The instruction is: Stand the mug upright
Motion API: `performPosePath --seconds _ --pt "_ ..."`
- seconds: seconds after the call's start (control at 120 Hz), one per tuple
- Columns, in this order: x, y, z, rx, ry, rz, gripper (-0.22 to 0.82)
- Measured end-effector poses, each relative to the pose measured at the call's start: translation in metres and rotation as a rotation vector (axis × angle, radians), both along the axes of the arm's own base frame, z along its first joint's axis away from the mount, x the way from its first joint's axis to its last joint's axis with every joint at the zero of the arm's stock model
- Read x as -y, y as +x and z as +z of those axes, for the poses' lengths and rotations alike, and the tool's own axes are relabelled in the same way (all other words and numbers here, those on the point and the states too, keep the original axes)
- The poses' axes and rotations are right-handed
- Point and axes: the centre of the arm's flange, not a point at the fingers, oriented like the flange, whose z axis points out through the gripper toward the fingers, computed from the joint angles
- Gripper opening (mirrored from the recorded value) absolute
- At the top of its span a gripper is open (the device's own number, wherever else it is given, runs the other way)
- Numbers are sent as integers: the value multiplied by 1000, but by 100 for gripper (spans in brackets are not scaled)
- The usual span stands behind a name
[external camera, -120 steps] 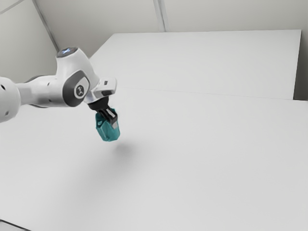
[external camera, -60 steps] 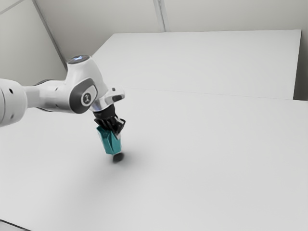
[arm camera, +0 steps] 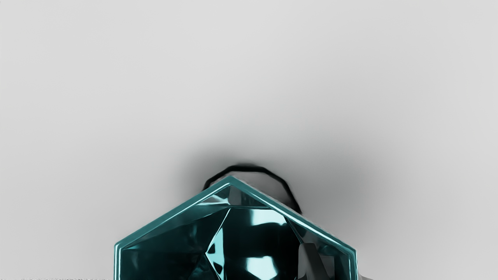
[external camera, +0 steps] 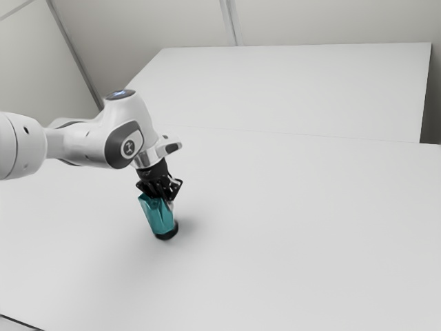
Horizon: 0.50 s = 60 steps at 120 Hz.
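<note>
The room has pale grey walls, and a broad white table fills most of the exterior view. From the exterior view's left to its right, the layout is as follows.

A thin dark line runs at the near left corner. The white arm enters from the left, roughly level, then bends down at the wrist toward the table.

The teal mug is below the wrist, mouth up but tilted: its rim leans toward the exterior view's left and its lower end toward the right. A black patch meets the lower end; whether the base sits flat on the table cannot be determined.

The black gripper is at the rim, pinching the mug's wall, with one finger inside the mouth and the other outside. In the wrist view, the mug's angular rim opens toward the camera, and bright reflections mark its faceted interior. A black arc shows just beyond the rim, with soft shadow around it on the table.

Further right, a pale strip runs down the back wall, and a fine seam crosses the white surface.
</note>
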Motion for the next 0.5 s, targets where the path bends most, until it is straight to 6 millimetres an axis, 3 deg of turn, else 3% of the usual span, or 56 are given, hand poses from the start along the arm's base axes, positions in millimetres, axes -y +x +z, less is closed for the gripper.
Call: performPosePath --seconds 0.075,0.317,0.5 --pt "0 0 -1 -3 1 14 -12" --pt "6 0 1 -3 2 46 24" --pt "8 0 6 6 5 66 38"
